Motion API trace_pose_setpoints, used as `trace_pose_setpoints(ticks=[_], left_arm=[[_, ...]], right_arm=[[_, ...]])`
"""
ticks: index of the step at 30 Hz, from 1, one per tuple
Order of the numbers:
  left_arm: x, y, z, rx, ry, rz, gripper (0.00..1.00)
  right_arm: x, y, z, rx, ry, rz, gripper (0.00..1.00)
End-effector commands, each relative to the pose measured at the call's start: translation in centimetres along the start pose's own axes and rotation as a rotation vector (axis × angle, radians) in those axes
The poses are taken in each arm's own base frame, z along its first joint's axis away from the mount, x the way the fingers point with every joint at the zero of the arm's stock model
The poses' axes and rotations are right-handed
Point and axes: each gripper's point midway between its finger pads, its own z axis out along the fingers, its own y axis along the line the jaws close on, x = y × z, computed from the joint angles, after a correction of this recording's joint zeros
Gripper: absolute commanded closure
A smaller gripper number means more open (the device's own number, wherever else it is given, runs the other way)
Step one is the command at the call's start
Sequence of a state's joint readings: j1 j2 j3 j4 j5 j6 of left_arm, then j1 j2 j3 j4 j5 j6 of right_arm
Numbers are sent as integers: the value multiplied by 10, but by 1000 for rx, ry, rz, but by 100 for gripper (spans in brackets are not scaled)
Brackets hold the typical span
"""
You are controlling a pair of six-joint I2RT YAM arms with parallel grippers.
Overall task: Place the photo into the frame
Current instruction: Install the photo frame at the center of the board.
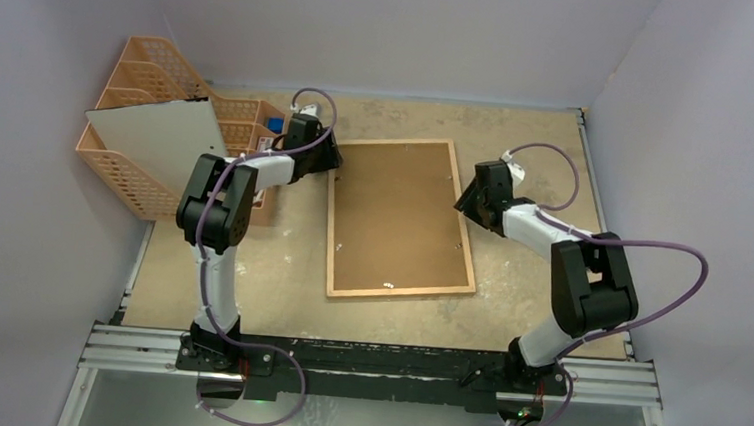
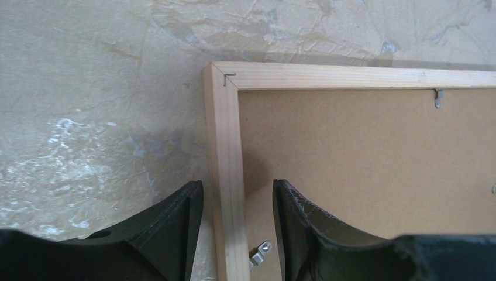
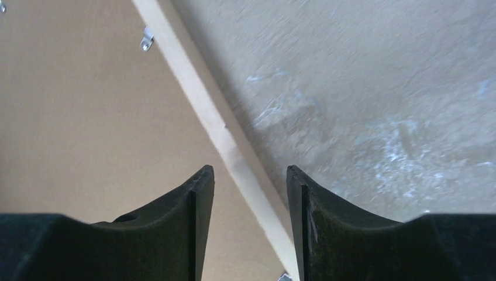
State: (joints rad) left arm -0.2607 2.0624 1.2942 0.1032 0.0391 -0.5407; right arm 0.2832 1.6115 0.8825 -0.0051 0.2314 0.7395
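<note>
The frame (image 1: 400, 292) lies face down in the middle of the table, with the brown hardboard panel (image 1: 398, 214) filling its back. The photo is hidden. My left gripper (image 1: 331, 160) is at the frame's far left corner. In the left wrist view it (image 2: 237, 188) stands open astride the light-wood edging (image 2: 225, 146), with a gap on each side. My right gripper (image 1: 470, 201) is at the frame's right side. In the right wrist view it (image 3: 250, 172) is open, and the edging (image 3: 199, 99) runs slantwise between its fingers.
An orange mesh organizer (image 1: 147, 72) stands at the back left with a pale grey sheet (image 1: 158, 138) leaning on it. A small blue item (image 1: 275, 124) sits inside it. Small metal clips (image 2: 261, 252) (image 3: 146, 40) hold the panel. Grey walls close in the sides.
</note>
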Motion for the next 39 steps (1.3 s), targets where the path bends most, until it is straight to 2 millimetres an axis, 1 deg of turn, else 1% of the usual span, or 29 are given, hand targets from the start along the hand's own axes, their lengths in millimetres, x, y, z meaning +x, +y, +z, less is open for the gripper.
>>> trace_pose_setpoints(ticks=[1,3,5,7,10,12,16,19,23,26,28,30,31,33,34,35,37,38,39], left_arm=[[-19,-21,-18,84,-35,-28,51],[-16,-21,-19,83,-25,-40,51],[-12,-22,-22,90,-10,-54,50],[-8,-27,-25,120,6,-57,49],[-1,-34,-28,164,37,-57,48],[4,-38,-30,190,66,-57,48],[14,-45,-34,241,111,-59,48],[22,-53,-37,290,145,-67,48],[35,-67,-44,373,184,-112,48],[47,-72,-52,387,199,-132,48],[53,-72,-58,385,201,-147,48],[54,-65,-63,346,186,-154,48],[54,-54,-64,285,171,-149,48],[42,-35,-71,164,110,-123,45],[39,-25,-76,100,100,-111,43],[33,-18,-83,55,77,-104,41],[26,-9,-101,-2,50,-88,35],[22,-8,-110,-11,33,-85,34],[16,-9,-123,-11,6,-83,30]], right_arm=[[-28,-6,-4,26,-68,-2,46],[-22,-7,1,7,-35,-10,43],[-10,-8,8,-8,18,-21,42],[-3,-2,12,-52,48,-26,43],[10,8,11,-131,95,-43,44],[18,10,10,-161,123,-54,47],[36,14,4,-236,180,-72,58],[43,12,-4,-257,185,-59,61],[56,7,-23,-298,197,-21,63],[66,2,-35,-317,209,-7,63],[68,-2,-40,-307,209,-3,63],[69,-10,-42,-264,212,16,61],[66,-15,-43,-228,198,30,59],[53,-24,-44,-158,145,49,49],[42,-26,-47,-132,101,56,44],[30,-31,-52,-98,50,63,36],[9,-30,-68,-89,-31,67,28],[0,-30,-76,-90,-66,68,26],[-7,-28,-83,-103,-93,63,26]])
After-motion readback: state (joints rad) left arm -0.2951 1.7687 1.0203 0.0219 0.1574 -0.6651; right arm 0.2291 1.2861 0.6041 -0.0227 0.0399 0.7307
